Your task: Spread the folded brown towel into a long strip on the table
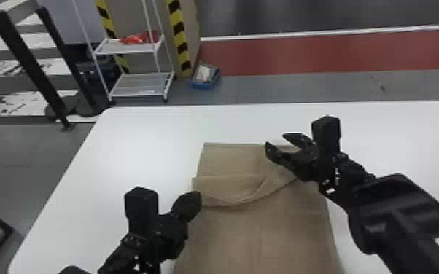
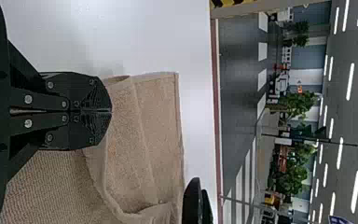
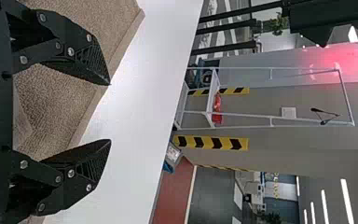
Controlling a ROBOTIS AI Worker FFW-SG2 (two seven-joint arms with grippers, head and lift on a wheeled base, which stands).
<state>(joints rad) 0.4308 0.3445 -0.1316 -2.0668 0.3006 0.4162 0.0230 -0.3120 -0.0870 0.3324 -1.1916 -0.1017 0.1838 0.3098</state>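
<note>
Under the right claw (image 1: 276, 139), the brown towel (image 1: 266, 229), far end.

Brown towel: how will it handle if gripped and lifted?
Likely floppy: the towel already sags into a loose, curved fold. Probably not slippery, given its coarse, nubby weave. Its layers may separate if only the top one is pinched.

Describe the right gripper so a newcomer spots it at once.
Start at the white table and the brown towel on it. The black right gripper is at the towel's far end, near its right corner. Its two fingers stand apart; those of the left gripper, by the towel's left edge, are together.
</note>
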